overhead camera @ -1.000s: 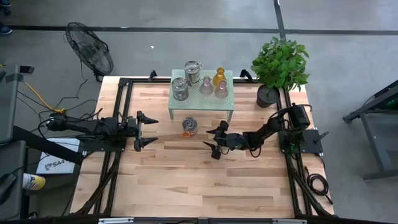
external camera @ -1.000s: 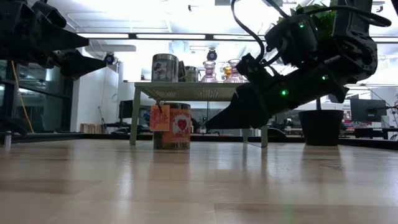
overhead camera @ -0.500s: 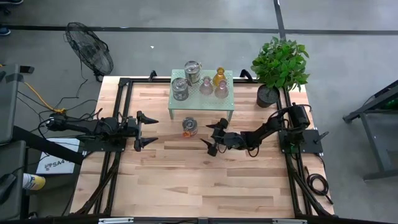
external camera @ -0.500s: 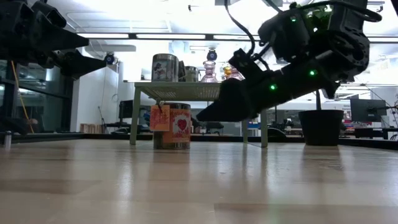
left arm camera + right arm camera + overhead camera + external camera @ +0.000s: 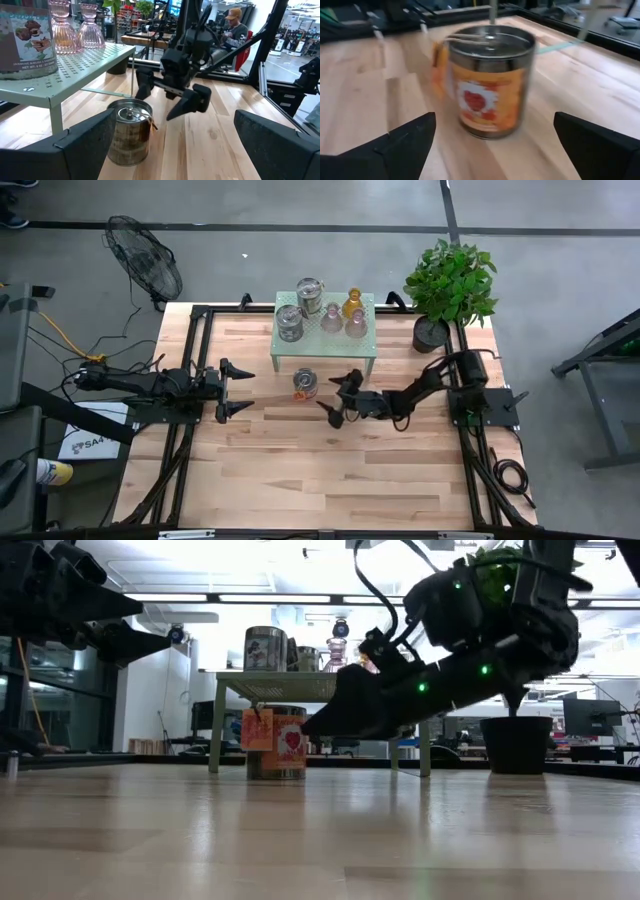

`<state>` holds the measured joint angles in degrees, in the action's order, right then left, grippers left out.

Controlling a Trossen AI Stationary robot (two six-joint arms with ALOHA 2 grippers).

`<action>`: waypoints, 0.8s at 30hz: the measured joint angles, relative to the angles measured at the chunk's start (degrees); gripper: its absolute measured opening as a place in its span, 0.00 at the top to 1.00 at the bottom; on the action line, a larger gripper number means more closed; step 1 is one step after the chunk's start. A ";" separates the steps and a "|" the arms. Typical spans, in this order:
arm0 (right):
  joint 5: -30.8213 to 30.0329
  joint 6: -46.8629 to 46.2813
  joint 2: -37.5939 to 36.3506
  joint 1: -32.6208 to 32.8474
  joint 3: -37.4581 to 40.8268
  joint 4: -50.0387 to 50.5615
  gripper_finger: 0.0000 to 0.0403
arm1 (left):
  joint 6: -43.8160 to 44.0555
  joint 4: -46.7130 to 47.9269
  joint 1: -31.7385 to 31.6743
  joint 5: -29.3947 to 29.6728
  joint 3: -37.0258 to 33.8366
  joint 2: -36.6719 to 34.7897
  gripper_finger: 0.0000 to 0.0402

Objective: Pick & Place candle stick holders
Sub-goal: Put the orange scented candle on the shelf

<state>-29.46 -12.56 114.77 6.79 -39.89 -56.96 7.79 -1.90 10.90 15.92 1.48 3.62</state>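
One silver tin holder with an orange label (image 5: 305, 384) stands on the table in front of the mint-green stand (image 5: 362, 352). It also shows in the right wrist view (image 5: 487, 82) and the low view (image 5: 277, 742). On the stand are two silver holders (image 5: 310, 290) (image 5: 289, 323), two pinkish glass ones (image 5: 332, 318) (image 5: 356, 325) and an amber one (image 5: 352, 302). My right gripper (image 5: 336, 400) is open, just right of the tin on the table, its fingers pointing at it. My left gripper (image 5: 238, 389) is open and empty at the table's left.
A green plant in a black pot (image 5: 445, 290) stands at the far right corner. A fan (image 5: 145, 265) sits beyond the far left corner. A person (image 5: 232, 30) sits in the room beyond the table. Bare wood lies toward the near edge.
My right gripper has moved toward the table's left, closer to the labelled tin on the table, and has stayed open. The tin has not moved.
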 joint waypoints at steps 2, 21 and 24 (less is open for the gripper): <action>0.55 0.43 2.67 0.37 -0.68 -4.45 0.01 | 0.00 -0.01 0.00 0.00 0.00 0.00 0.01; 1.39 6.45 6.83 -1.16 -4.63 -8.51 0.01 | 0.00 0.11 0.00 -0.02 0.00 0.02 0.01; 1.32 6.99 7.00 -1.77 -4.71 -8.02 0.01 | 0.00 0.13 0.00 -0.02 0.00 0.00 0.01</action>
<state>-28.15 -5.56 121.77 5.01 -44.60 -64.98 7.79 -1.76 10.90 15.90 1.48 3.62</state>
